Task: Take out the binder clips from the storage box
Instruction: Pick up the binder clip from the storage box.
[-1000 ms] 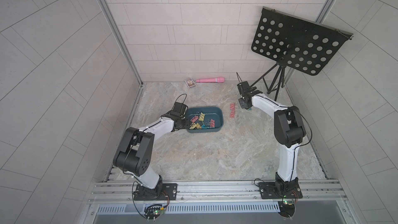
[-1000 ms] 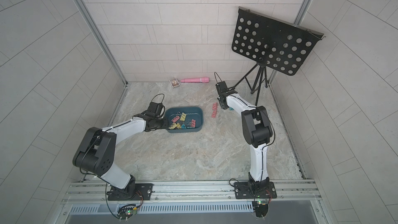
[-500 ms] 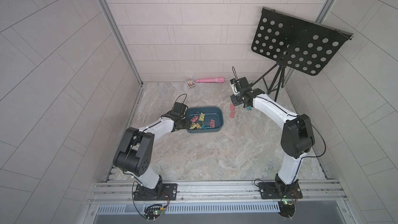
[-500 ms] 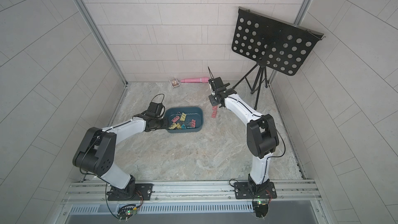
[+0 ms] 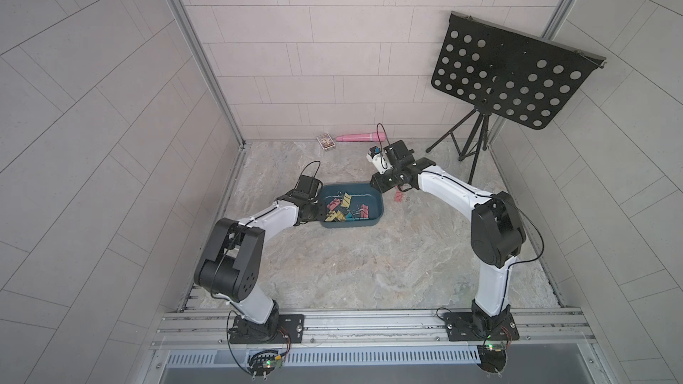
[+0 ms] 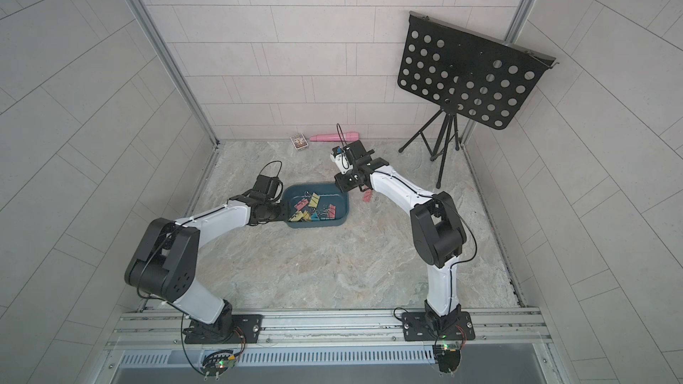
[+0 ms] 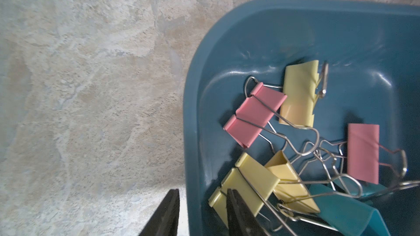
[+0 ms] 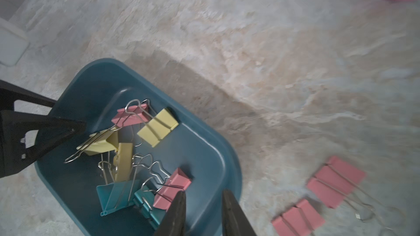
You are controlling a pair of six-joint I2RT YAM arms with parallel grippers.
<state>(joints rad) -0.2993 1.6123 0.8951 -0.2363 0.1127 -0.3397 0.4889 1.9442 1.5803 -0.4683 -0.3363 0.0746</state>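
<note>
**A:** What has moved in the last second?

**B:** The right arm has swung in from the tabletop (image 5: 351, 271) beside the storage box (image 5: 364, 224). It now reaches over the box's far right corner. The left arm has stayed where it was, at the box's left end.

**A:** How do the jaws of the right gripper stand?

**B:** The right gripper (image 8: 203, 200) is partly open and holds nothing. Only the box's inner wall and rim show in the gap between its fingers (image 8: 177, 214).

**A:** And where are the clips relative to it?

**B:** The binder clips (image 8: 158, 130) lie in a loose tangle on the box floor, pink, yellow and teal, with their wire handles crossed. In the right wrist view the nearest pink clip (image 8: 172, 188) sits just beside one fingertip and outside the gap. I cannot tell how high the tips hang above it.

**A:** The left gripper?

**B:** The left gripper (image 7: 202, 191) straddles the box's left wall. One finger is outside over the tabletop, and the other is inside, over a yellow clip (image 7: 245, 187). The jaws stand open around that wall and do not grip it, with no clip between them.

**A:** Is anything out of the box already?

**B:** Two pink clips (image 8: 336, 181) lie side by side on the tabletop just right of the box. They are clear of both grippers and partly under the right arm in both top views
</note>
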